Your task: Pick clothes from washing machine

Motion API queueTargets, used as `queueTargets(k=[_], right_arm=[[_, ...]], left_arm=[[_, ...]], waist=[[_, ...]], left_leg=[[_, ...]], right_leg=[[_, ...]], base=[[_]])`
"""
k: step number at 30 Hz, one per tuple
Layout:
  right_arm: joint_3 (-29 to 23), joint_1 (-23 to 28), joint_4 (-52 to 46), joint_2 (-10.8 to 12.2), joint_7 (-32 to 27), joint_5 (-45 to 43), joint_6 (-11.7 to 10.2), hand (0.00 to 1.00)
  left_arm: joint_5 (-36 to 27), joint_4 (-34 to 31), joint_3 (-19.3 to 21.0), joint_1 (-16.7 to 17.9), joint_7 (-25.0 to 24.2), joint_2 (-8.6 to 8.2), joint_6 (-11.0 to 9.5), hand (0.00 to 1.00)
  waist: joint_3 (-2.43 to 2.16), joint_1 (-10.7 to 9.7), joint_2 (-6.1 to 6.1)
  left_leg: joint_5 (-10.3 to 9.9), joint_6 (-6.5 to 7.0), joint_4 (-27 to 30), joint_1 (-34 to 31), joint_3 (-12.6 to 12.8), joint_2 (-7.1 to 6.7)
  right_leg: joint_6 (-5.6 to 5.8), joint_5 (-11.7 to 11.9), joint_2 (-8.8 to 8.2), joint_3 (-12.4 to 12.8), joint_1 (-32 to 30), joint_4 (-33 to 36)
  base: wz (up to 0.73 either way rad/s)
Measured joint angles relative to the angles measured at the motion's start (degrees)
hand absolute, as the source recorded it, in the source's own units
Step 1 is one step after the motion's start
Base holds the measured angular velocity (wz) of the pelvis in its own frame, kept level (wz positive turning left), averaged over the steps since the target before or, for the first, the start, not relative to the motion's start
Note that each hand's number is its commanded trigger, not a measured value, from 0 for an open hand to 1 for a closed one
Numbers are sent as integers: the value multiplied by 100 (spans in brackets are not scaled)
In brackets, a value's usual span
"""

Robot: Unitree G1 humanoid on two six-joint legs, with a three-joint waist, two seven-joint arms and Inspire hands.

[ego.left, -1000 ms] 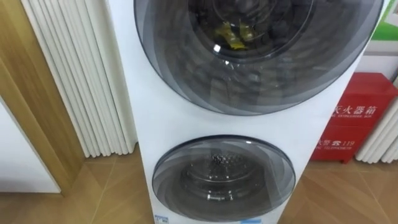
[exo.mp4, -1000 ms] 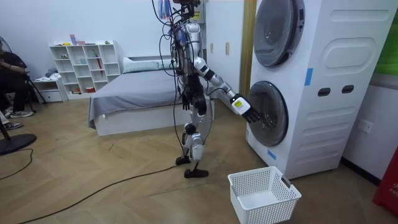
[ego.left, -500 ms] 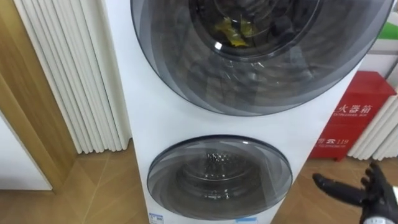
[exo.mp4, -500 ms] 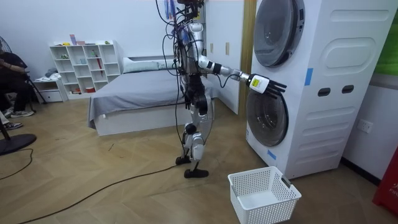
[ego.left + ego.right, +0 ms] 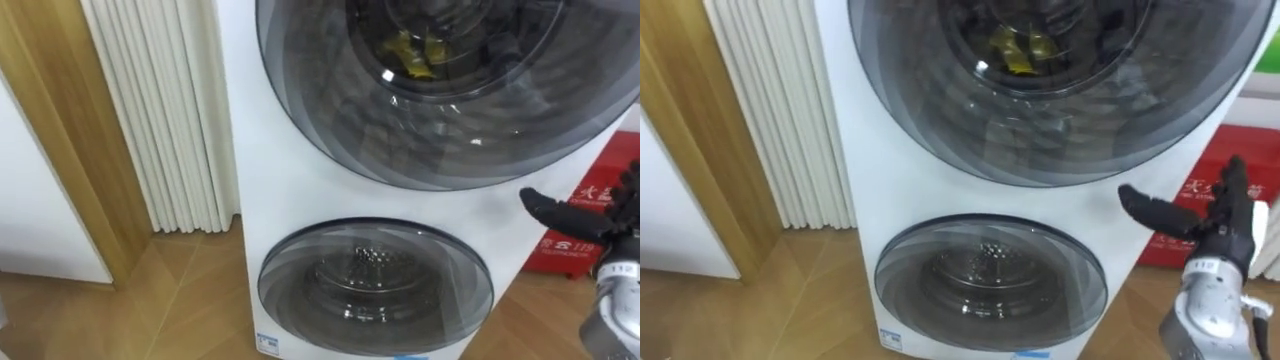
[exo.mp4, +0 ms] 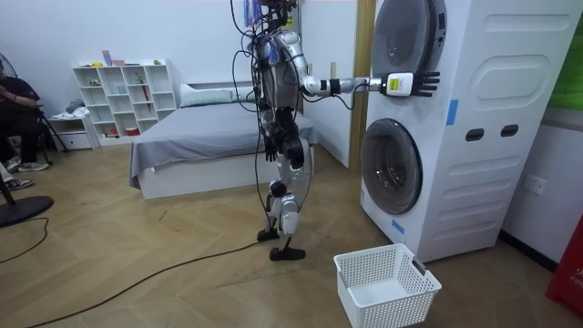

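Hanging by the hip, the left hand [image 6: 271, 148] is idle. At twelve o'clock, crumpled yellow cloth [image 5: 410, 52] lies behind the washing machine's [image 5: 300, 200] dark, closed upper door [image 5: 450, 120]. At three o'clock, the empty right hand [image 5: 1222, 235] hovers, fingers straight and spread.

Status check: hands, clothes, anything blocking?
Right hand open, held up beside the upper door. Left hand low at hip. Clothes inside, behind that shut door.
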Motion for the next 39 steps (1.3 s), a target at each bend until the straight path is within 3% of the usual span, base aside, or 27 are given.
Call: queueTargets(k=[5, 16, 27, 29, 39], right_arm=[[-4, -429, 249, -131, -16, 31, 72, 0], [15, -718, 247, -186, 37, 19, 178, 0], [237, -825, -45, -651, 368, -46, 220, 0], [238, -826, -45, -732, 432, -46, 313, 0], [246, -977, -42, -841, 496, -1, 329, 0]], left_arm=[[168, -105, 1, 28, -113, 45, 86, 0], [454, -141, -11, 10, -118, 121, 194, 0], [571, -343, -1, 93, -176, 173, 296, 0], [580, -419, -1, 90, -203, 207, 287, 0], [615, -418, -2, 95, -338, 344, 220, 0]], waist=[[-3, 6, 2], [-28, 27, 7], [-48, 113, -129], [-60, 133, -167], [-14, 158, -255]], left_leg=[[0, 0, 73, -76, -22, -4], [16, -25, 106, -155, -9, -3], [18, -24, 91, -175, 41, 18], [20, -28, 65, -163, 46, 21], [32, -44, -4, -129, 51, 23]], right_leg=[[-13, 10, -4, -19, -28, 10], [-23, 15, 4, -10, -152, 103], [-30, 19, -12, 6, -204, 111], [-33, 21, -8, 5, -205, 109], [-40, 25, 13, 57, -205, 87]], base=[[0], [-1], [-2], [0], [-1]])
